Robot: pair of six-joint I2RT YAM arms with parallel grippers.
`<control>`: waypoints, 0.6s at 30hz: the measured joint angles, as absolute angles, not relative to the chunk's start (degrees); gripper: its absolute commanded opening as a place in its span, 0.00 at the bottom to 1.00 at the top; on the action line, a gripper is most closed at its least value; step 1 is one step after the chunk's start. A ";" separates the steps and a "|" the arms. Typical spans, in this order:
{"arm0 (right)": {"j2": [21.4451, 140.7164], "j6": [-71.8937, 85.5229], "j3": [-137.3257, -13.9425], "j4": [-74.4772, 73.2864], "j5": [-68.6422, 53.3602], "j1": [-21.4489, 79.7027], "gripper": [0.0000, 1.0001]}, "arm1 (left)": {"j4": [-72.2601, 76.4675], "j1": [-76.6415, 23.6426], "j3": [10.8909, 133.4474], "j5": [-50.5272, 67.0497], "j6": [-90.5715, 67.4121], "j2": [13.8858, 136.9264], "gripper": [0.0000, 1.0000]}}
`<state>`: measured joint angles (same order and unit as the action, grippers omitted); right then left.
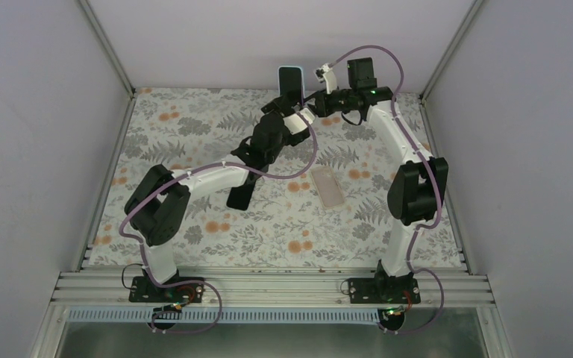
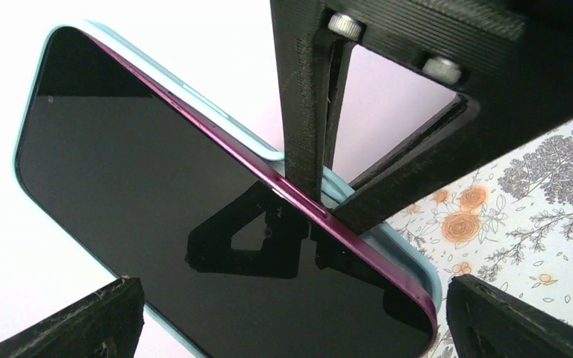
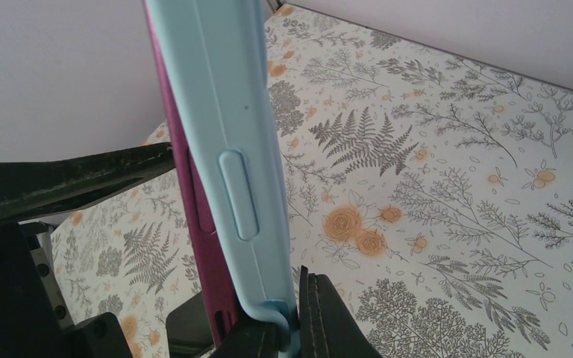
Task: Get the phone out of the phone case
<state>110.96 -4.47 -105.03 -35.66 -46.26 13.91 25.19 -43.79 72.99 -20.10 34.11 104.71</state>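
Left gripper (image 2: 295,321), black two-finger pincer: released, fingertips spread wide either side of the case's near end; whether they touch it cannot be told.
Black-screened, magenta-framed phone (image 2: 194,201): partly inside the case, one long edge lifted clear of its rim.
Light-blue soft phone case (image 3: 227,134): held upright.
Right gripper (image 3: 295,321): clenched on the case's rim.
Pale pink flat slab (image 1: 330,186): lying flat, right of the case, well apart.
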 measured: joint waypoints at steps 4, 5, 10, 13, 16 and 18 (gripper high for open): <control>110.96 -4.62 -105.03 -35.68 -46.24 14.24 0.03 | 25.17 -43.33 73.97 -20.75 34.09 105.51 1.00; 110.96 -4.69 -105.03 -35.66 -46.24 14.28 0.04 | 25.15 -43.20 74.24 -20.80 34.09 105.75 1.00; 110.96 -4.91 -105.03 -35.53 -46.24 14.61 0.03 | 25.21 -42.89 74.32 -20.95 34.13 105.95 0.98; 110.96 -4.93 -105.03 -35.59 -46.24 14.61 0.03 | 26.57 -42.92 73.28 -20.93 34.28 105.78 0.97; 110.96 -4.91 -105.03 -35.73 -46.28 14.76 0.03 | 28.71 -42.85 70.63 -21.10 34.79 104.60 0.96; 110.96 -4.91 -105.03 -35.70 -46.39 15.11 0.03 | 29.23 -42.85 69.47 -21.19 35.27 103.77 0.96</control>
<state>110.96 -4.91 -105.03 -35.70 -46.39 15.11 29.23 -42.85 69.47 -21.19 35.27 103.77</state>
